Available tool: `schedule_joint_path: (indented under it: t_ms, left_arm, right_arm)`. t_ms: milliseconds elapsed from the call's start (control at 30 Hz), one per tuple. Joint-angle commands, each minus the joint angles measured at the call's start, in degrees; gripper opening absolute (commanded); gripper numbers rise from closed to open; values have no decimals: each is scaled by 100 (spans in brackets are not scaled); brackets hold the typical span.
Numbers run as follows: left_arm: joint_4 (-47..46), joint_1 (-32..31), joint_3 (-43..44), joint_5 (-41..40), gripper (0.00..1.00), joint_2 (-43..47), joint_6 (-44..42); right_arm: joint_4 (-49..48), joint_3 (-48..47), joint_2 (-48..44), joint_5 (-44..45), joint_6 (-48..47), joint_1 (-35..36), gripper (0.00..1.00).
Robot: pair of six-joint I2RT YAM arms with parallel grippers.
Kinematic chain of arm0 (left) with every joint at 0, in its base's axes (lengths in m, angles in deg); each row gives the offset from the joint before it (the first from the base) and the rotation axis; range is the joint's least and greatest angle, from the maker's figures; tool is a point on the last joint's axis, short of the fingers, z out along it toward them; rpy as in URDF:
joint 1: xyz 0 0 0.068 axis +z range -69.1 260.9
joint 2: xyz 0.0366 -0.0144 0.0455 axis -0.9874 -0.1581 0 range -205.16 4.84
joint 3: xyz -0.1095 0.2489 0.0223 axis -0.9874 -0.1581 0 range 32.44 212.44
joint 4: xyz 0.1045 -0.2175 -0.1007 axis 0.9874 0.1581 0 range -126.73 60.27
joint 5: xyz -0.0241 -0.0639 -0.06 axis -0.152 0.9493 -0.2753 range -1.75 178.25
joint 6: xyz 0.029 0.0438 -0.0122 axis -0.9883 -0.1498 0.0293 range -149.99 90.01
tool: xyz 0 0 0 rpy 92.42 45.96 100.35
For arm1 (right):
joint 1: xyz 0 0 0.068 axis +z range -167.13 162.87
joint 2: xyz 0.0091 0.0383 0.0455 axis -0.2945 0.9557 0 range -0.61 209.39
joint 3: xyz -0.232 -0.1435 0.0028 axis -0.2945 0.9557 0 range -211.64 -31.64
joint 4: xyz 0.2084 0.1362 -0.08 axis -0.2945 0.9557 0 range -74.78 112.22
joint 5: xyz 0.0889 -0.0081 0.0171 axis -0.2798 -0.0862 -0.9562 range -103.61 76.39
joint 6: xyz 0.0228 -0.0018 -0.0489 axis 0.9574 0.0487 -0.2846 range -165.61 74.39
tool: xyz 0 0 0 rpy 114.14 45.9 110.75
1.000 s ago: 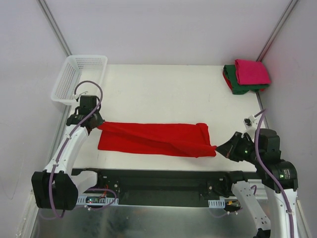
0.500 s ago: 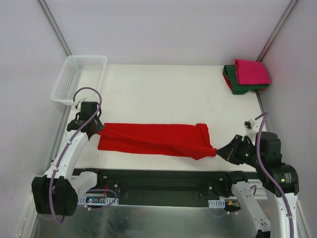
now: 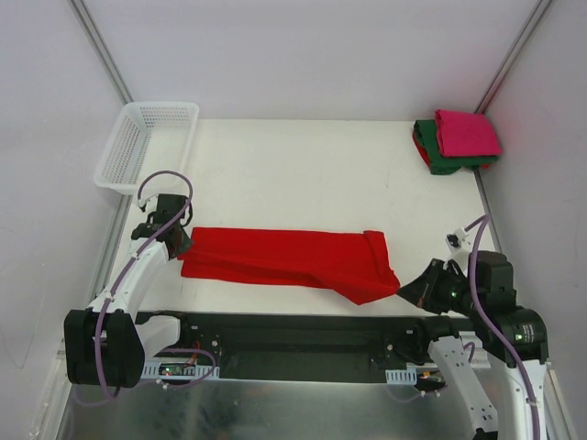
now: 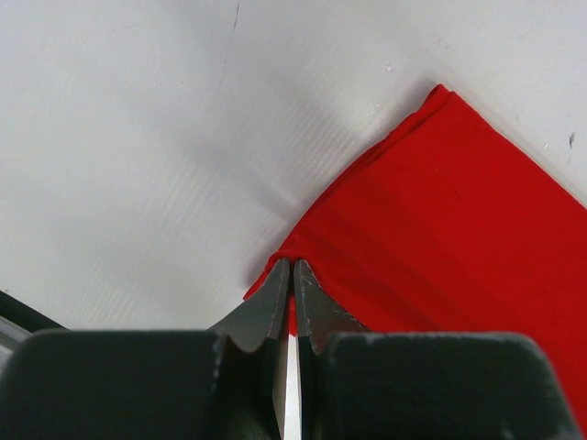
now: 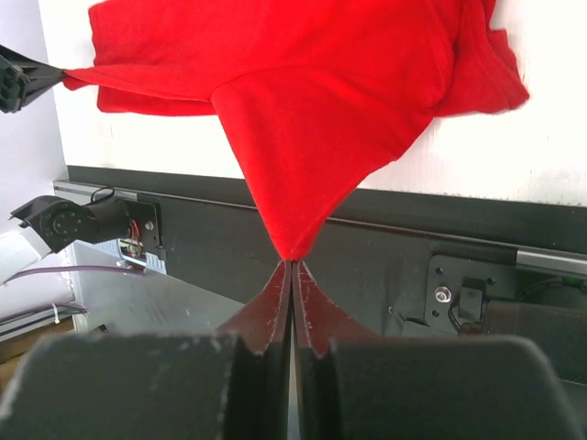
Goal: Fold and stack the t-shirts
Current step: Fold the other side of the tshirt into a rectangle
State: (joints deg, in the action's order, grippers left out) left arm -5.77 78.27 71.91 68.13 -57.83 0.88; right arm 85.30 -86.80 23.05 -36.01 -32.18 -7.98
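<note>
Both sets of jaws have shifted slightly toward the front edge, each clamped on the half-folded red t-shirt (image 3: 284, 259) stretched along the surface (image 3: 293, 165), the last one left, with pink t-shirt (image 3: 466, 131) and green t-shirt (image 3: 438, 159) already stacked far right.

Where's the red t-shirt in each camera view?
Top external: red t-shirt stretched across the lower middle.
Left wrist: shirt fills the right side.
Right wrist: shirt fills the upper half.
Shared landmark: left hand pinching its corner, seen in all three.
</note>
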Motion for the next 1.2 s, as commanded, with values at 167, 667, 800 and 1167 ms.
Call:
schedule_joint_path:
  t_ms: [167,667,800,1167]
  left_arm:
    - [24,-9,-44,-238,12,27,226]
    - [24,-9,166,-300,100,309,226]
    - [-46,-9,395,-186,99,45,217]
    - [-608,-27,888,587,99,-482,-37]
  right_arm:
    - [181,233,-134,-116,19,34,1]
    - [181,444,-116,-143,-25,35,1]
    - [242,479,-186,-178,-16,34,3]
    - [-204,549,-12,358,124,35,68]
